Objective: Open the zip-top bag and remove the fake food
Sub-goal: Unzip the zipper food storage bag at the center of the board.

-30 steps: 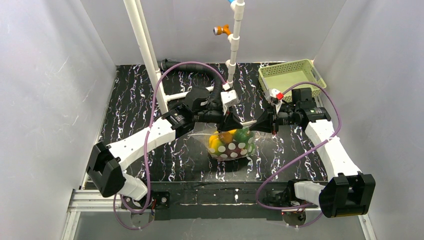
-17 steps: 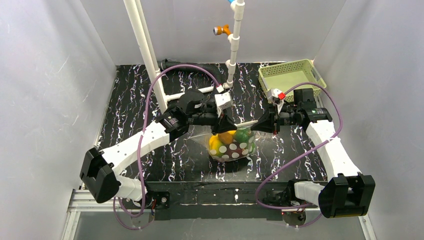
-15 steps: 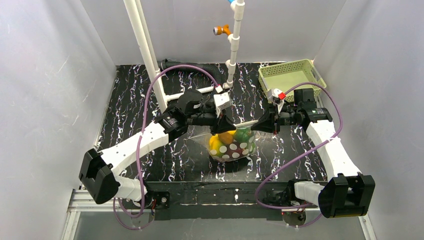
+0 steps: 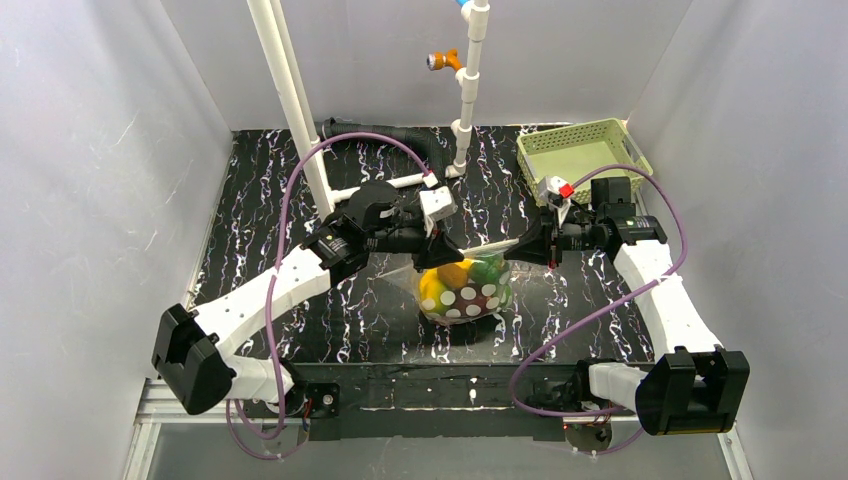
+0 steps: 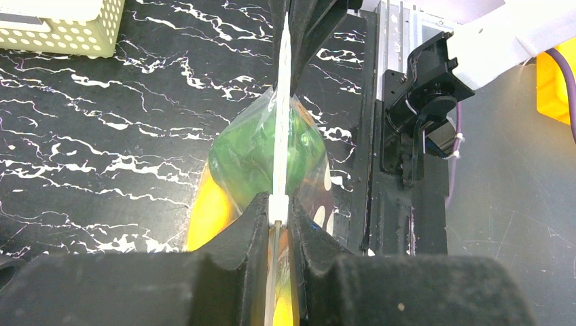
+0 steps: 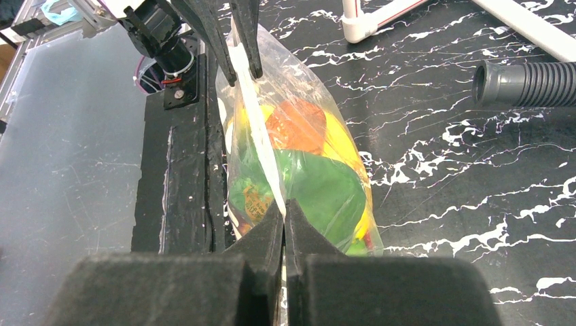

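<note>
My left pincer (image 4: 437, 252) is clamped on the slider and my right pincer (image 4: 520, 250) on one end of the zip strip (image 5: 280, 102) of the zip-top bag (image 4: 462, 297). The bag is held up between them, near-left of the green basket (image 4: 583, 155), with the fake food (image 4: 455, 275) bulging inside. The seal looks partly open. Pulling the slider lengthwise, I judge, would open it further, and the thin plastic could slip free and drop to the desk (image 4: 260, 200).
</note>
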### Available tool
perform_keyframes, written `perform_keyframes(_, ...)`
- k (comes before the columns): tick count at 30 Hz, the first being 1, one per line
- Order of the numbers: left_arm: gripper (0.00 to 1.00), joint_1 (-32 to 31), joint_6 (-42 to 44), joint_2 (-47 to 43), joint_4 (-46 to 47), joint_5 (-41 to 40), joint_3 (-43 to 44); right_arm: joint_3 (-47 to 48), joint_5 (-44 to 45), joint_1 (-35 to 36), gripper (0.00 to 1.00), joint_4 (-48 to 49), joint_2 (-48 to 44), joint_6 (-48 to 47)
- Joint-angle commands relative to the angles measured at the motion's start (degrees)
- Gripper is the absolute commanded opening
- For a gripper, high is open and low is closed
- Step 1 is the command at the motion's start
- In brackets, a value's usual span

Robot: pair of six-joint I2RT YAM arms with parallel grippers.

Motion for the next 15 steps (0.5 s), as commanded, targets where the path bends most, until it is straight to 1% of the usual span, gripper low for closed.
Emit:
perform_keyframes(1, 0.00, 1.62, 1.46, -4.28, -4.14, 0.34, -0.84, -0.03, 0.20, -2.32, 0.01, -0.03, -1.17, -0.85)
perform_keyframes(15, 0.00, 3.11, 2.60, -6.58, -6.31, -0.59, -2.61, -0.17, 0.19, -3.79, 0.01, 0.36, -1.58, -0.30)
